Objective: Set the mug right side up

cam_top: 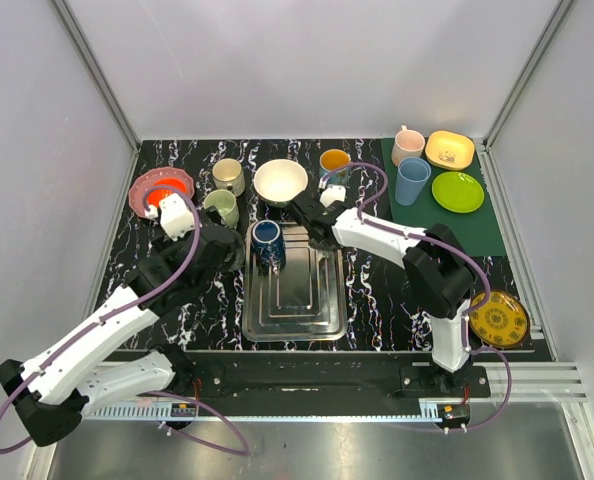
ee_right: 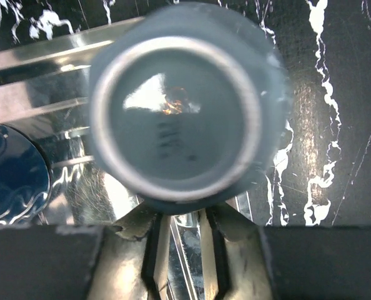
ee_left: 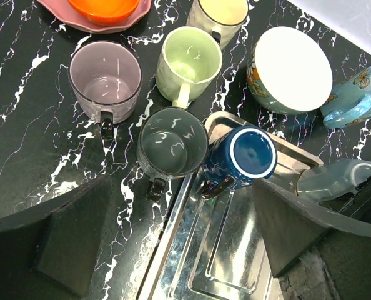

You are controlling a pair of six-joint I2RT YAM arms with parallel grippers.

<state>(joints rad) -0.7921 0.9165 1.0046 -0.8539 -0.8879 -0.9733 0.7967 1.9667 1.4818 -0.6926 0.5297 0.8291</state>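
1. Robot arms lean over a marble-patterned table, seen from above. The left gripper hangs beside the left edge of a steel tray, and the right gripper is at the tray's far right corner. A blue cup stands upside down in the tray's far left corner.
2. Left wrist view: the left gripper's fingers are spread wide, grasping nothing, above the tray's left edge. Beyond the blue cup, the upside-down mug sits at the tray's far rim, just beside the right gripper.
3. Right wrist view: the upside-down mug fills the frame, base toward the camera, over the tray's edge. The right gripper's fingers stand close together just below it. Whether they clamp the mug cannot be told.
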